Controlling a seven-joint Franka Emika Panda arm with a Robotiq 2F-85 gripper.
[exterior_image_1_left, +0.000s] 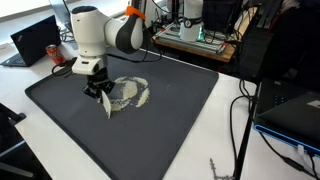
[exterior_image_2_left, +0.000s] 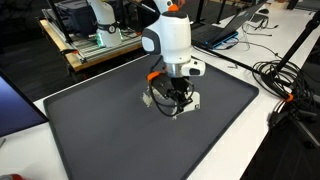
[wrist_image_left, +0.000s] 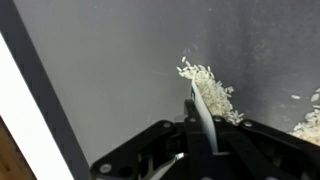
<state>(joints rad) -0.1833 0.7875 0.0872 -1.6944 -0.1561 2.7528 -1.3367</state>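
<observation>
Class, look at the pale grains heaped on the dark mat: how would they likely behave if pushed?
The grains probably scatter rather than move as one, since strays lie apart from the heap. They look light and small, so the thin white strip in the tool could likely sweep them.

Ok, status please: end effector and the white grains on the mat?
End effector shut on white flat strip. Strip tip at grain pile on dark mat. No obstacle seen nearby.
</observation>
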